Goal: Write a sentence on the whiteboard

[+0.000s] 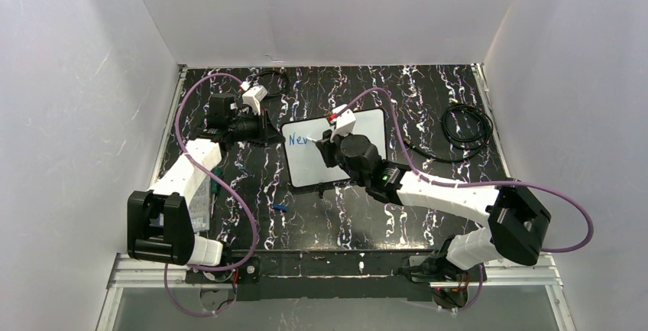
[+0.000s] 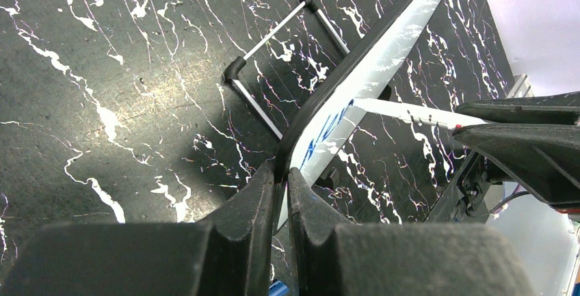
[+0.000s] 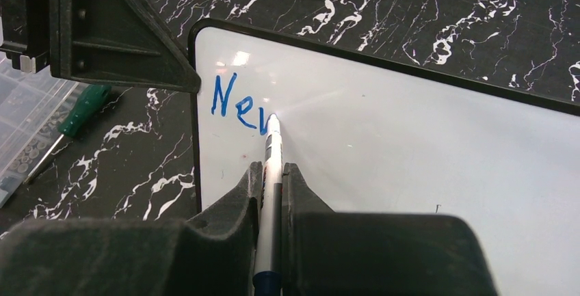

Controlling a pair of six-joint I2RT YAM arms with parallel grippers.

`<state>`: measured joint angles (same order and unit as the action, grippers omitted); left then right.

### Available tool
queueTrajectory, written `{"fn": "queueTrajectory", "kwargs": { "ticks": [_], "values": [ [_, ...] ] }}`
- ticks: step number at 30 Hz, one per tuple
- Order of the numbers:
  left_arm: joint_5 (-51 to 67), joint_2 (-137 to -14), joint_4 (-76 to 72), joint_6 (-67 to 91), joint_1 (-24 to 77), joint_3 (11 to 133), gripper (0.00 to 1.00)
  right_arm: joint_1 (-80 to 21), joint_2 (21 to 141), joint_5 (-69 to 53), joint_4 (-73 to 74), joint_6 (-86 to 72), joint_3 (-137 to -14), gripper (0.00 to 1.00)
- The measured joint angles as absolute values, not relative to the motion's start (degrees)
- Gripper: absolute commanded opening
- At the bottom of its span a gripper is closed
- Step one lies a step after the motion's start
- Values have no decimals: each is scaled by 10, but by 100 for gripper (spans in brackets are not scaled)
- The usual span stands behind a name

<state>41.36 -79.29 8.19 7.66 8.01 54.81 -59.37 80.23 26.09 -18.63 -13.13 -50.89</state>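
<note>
The whiteboard (image 1: pixel 348 164) stands tilted on the dark marbled table, seen edge-on in the left wrist view (image 2: pixel 369 77) and face-on in the right wrist view (image 3: pixel 424 145). Blue letters reading about "Nev" (image 3: pixel 236 104), the start of the sentence, sit near its top left corner (image 1: pixel 298 139). My left gripper (image 2: pixel 282 173) is shut on the board's dark left edge (image 1: pixel 271 134). My right gripper (image 3: pixel 272 173) is shut on a white marker (image 3: pixel 273 149), whose tip touches the board at the last letter. That marker (image 2: pixel 410 113) also shows from the left wrist.
A coiled black cable (image 1: pixel 466 124) lies at the back right. A green-handled screwdriver (image 3: pixel 78 111) and a clear plastic box (image 3: pixel 24 125) sit left of the board. A small blue cap (image 1: pixel 280 209) lies near the front. A metal stand bracket (image 2: pixel 273 57) lies behind the board.
</note>
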Motion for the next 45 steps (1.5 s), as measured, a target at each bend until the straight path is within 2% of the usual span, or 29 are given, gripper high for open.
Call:
{"fn": "queueTrajectory", "kwargs": {
  "ticks": [45],
  "values": [
    [414, -793, 82, 76, 80, 548, 0, -594, 782, 305, -195, -130, -494, 1]
  ]
}}
